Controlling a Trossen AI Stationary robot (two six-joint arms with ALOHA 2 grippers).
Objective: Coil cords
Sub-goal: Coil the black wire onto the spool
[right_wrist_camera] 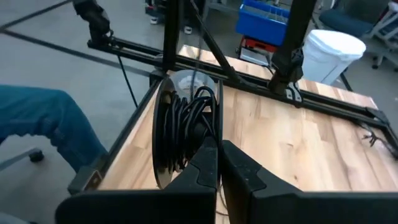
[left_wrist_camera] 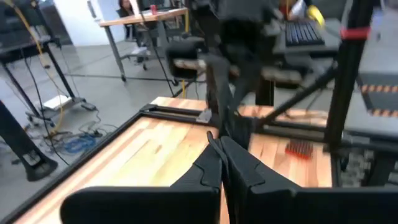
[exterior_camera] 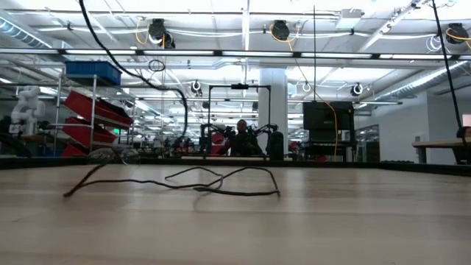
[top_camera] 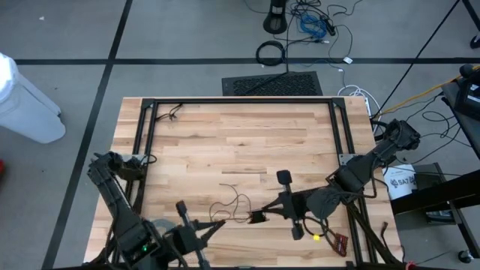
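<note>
My left tool [top_camera: 220, 223] is clenched, my right tool [top_camera: 257, 218] likewise, both tips well above the one thin wire [top_camera: 234, 201] looping near the wooden surface's [top_camera: 225, 135] front edge. One tape roll [top_camera: 159, 229] sits beside my left arm. An open workshop lies beyond.

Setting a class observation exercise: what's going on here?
Two robot arms are working on a thin dark wire on the wooden table. The left gripper and right gripper are apart above it, a black spool between them, both shut; whether either pinches the wire is unclear. The wire lies in loose loops, part of it wound on the spool.
</note>
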